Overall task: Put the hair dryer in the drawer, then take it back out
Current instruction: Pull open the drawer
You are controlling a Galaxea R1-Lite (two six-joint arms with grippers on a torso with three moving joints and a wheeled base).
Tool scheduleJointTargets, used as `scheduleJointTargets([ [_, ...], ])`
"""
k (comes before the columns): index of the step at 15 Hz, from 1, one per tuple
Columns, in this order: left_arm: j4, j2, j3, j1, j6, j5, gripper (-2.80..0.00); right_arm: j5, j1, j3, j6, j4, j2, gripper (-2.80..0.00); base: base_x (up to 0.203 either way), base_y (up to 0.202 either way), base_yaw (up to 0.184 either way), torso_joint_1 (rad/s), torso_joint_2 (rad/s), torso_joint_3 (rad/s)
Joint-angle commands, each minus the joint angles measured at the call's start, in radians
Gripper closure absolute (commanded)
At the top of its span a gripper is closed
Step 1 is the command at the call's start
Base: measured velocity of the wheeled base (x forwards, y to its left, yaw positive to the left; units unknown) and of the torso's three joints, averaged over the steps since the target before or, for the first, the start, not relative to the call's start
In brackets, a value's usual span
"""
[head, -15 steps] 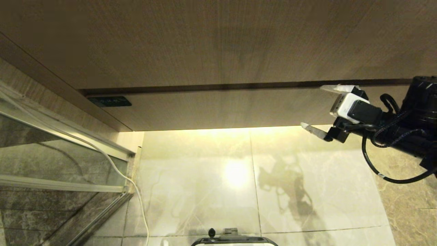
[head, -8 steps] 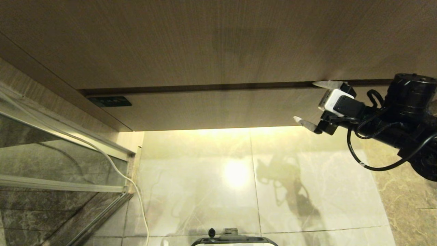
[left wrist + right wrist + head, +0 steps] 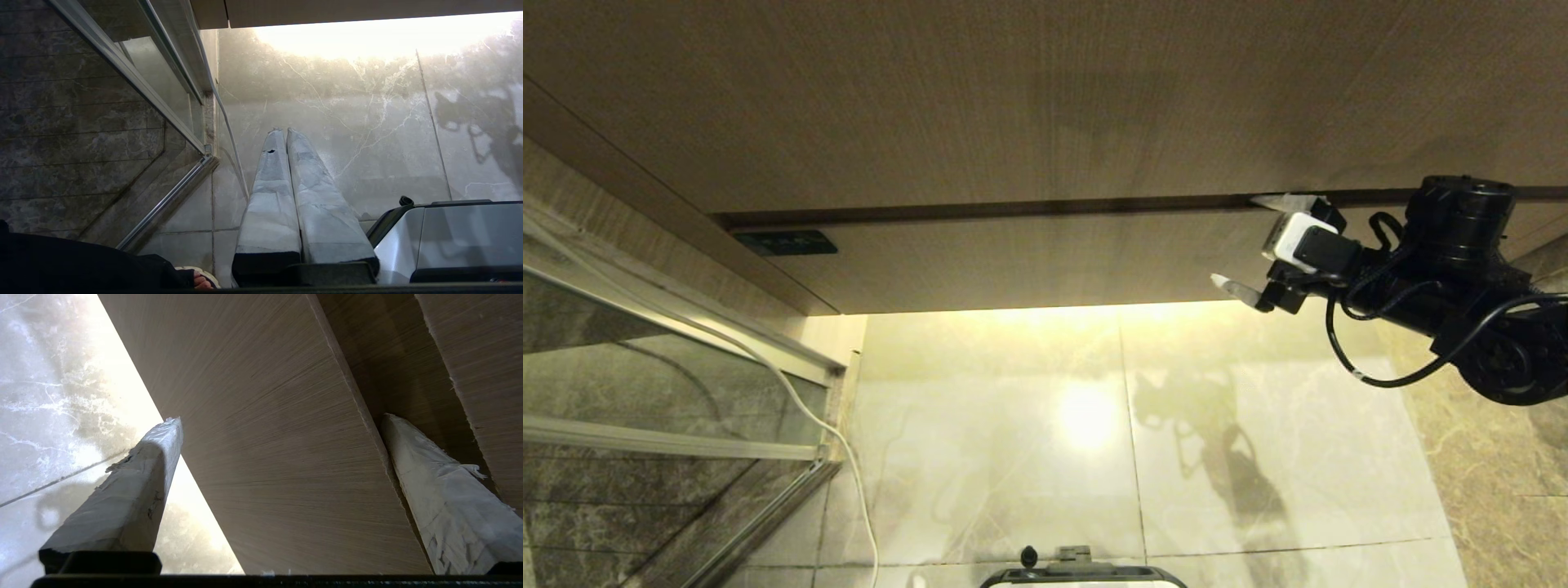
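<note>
Between the spread fingers of the right gripper [image 3: 1250, 245] sits the plain front of the drawer [image 3: 1045, 261], shut flush into the cabinet. Jaws stand wide apart, holding nothing. One finger [image 3: 441, 498] points into the dark gap along the drawer's top edge; the other finger [image 3: 130, 490] hangs past the bottom edge, over the lit floor. Whether either finger touches the wood, I cannot tell. Right wrist view confirms: the drawer panel [image 3: 278, 457] fills the space between both wrapped fingers.

Hair dryer: in none of the views. Not in either gripper.

Farther from the right gripper, above the gap, a larger wood-grain panel [image 3: 1013, 98] of the cabinet. Below the drawer, glossy marble floor tiles [image 3: 1013, 457] with a bright reflection and the arm's shadow [image 3: 1217, 457].

Well away on the far side of the drawer: a small dark plate [image 3: 784, 242] at the drawer's corner, a glass partition with metal frame [image 3: 670, 343], a white cable [image 3: 849, 465] trailing down to the floor.

Left gripper [image 3: 282, 130]: parked low, fingers pressed together, pointing at the floor tiles beside the robot's base [image 3: 449, 241]. A person's trouser leg and toes [image 3: 179, 277] at that view's edge.
</note>
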Motion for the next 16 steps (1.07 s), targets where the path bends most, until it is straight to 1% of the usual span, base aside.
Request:
scheduleJointTargets([
  [1, 0.000, 0.000, 0.002, 0.001, 0.000, 0.000, 0.00, -0.012, -0.025, -0.002, -0.006, 0.129, 0.005, -2.80, 0.000, 0.000, 0.000, 0.000, 0.00, 0.000],
  [2, 0.000, 0.000, 0.002, -0.001, 0.000, 0.000, 0.00, -0.023, -0.036, -0.004, -0.010, 0.206, -0.007, -2.80, 0.000, 0.000, 0.000, 0.000, 0.00, 0.000],
  [3, 0.000, 0.000, 0.000, 0.000, 0.000, 0.000, 0.00, -0.053, -0.046, -0.010, -0.015, 0.333, -0.025, -2.80, 0.000, 0.000, 0.000, 0.000, 0.00, 0.000],
  [5, 0.000, 0.000, 0.002, -0.001, 0.000, 0.000, 0.00, -0.140, -0.059, -0.033, -0.014, 0.542, -0.065, -2.80, 0.000, 0.000, 0.000, 0.000, 0.00, 0.000],
  [6, 0.000, 0.000, 0.000, 0.001, 0.000, 0.000, 0.00, -0.169, -0.065, -0.043, -0.002, 0.615, -0.095, -2.80, 0.000, 0.000, 0.000, 0.000, 0.00, 0.000],
  [8, 0.000, 0.000, 0.002, -0.001, 0.000, 0.000, 0.00, -0.211, -0.071, -0.039, 0.021, 0.687, -0.125, -2.80, 0.000, 0.000, 0.000, 0.000, 0.00, 0.000],
  [9, 0.000, 0.000, 0.002, -0.001, 0.000, 0.000, 0.00, -0.216, -0.071, -0.037, 0.025, 0.692, -0.127, -2.80, 0.000, 0.000, 0.000, 0.000, 0.00, 0.000],
  [13, 0.000, 0.000, 0.001, -0.001, 0.000, 0.000, 0.00, -0.307, -0.071, -0.032, 0.089, 0.904, -0.198, -2.80, 0.000, 0.000, 0.000, 0.000, 0.00, 0.000],
  [15, 0.000, 0.000, 0.000, -0.001, 0.000, 0.000, 0.00, -0.328, -0.071, -0.030, 0.096, 0.984, -0.234, -2.80, 0.000, 0.000, 0.000, 0.000, 0.00, 0.000],
  [16, 0.000, 0.000, 0.000, 0.000, 0.000, 0.000, 0.00, -0.348, -0.072, -0.022, 0.097, 1.047, -0.266, -2.80, 0.000, 0.000, 0.000, 0.000, 0.00, 0.000],
])
